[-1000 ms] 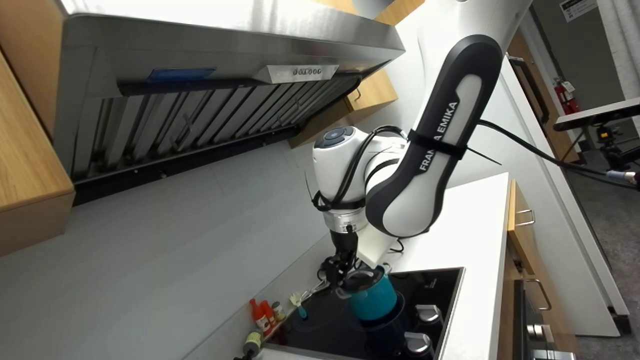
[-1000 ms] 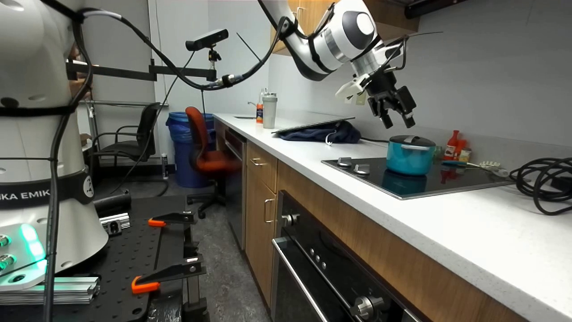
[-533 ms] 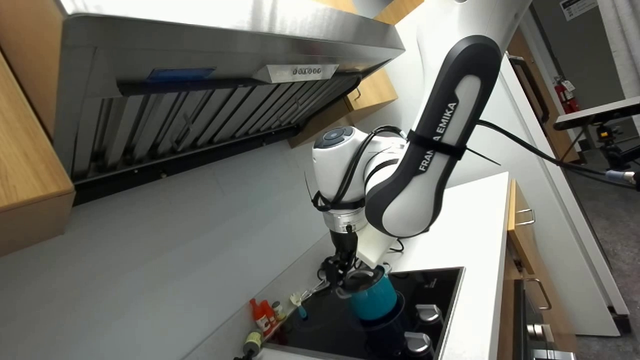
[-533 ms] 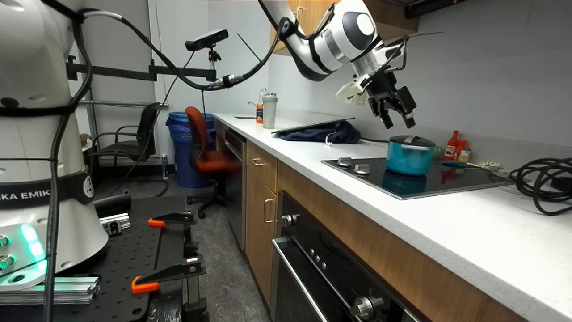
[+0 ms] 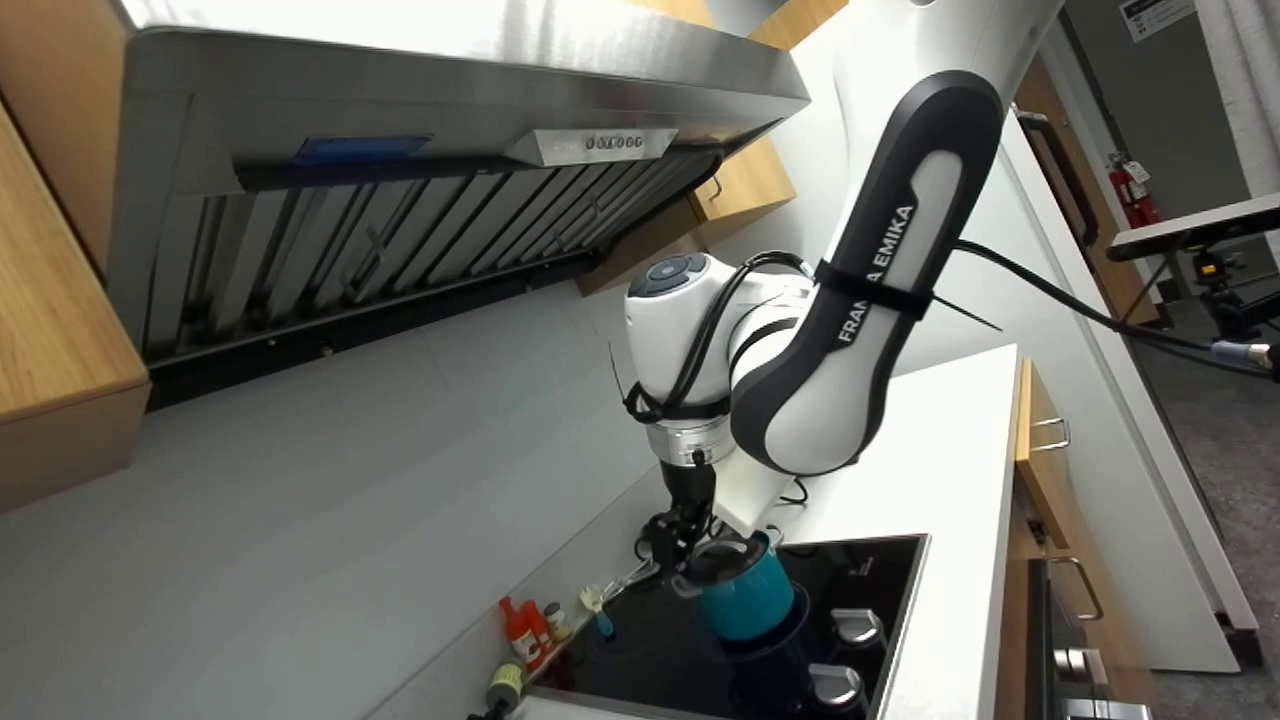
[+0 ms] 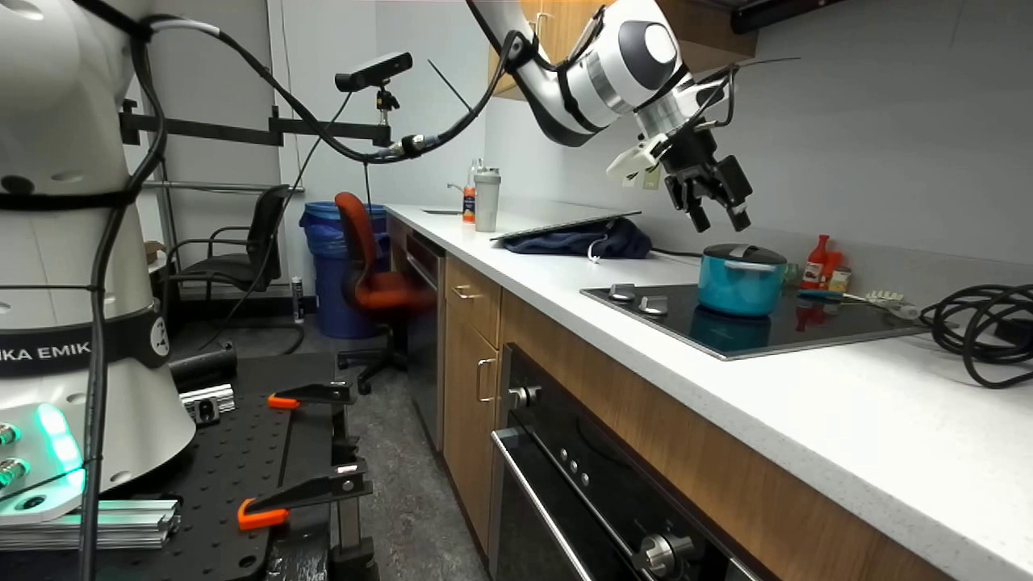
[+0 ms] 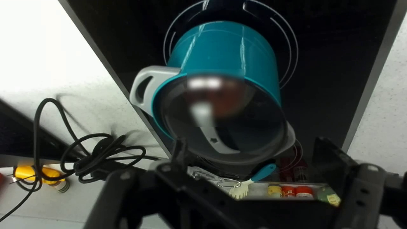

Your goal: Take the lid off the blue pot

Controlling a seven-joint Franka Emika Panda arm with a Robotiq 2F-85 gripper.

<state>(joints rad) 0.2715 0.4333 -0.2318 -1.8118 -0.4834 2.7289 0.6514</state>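
Note:
The blue pot is a teal cylinder with grey side handles, standing upright on the black stove plate in both exterior views [image 5: 750, 602] [image 6: 736, 290] and the wrist view [image 7: 222, 47]. Its dark see-through lid [image 7: 254, 127] sits on top, also in both exterior views [image 5: 716, 563] [image 6: 754, 254]. A grey strap-like handle [image 7: 217, 140] runs across the lid; part of it is blurred. My gripper [image 6: 718, 221] is open and empty above the lid, apart from it. In the wrist view its fingers [image 7: 249, 144] stand wide apart at the lid's wall-side edge.
Stove knobs [image 6: 654, 305] are on the plate's front side. Red bottles [image 6: 815, 262], small jars and a teal-handled utensil [image 7: 264, 171] lie by the wall. A coiled black cable [image 6: 989, 331] and a dark cloth bundle [image 6: 589, 240] are on the counter. A range hood [image 5: 450, 200] hangs above.

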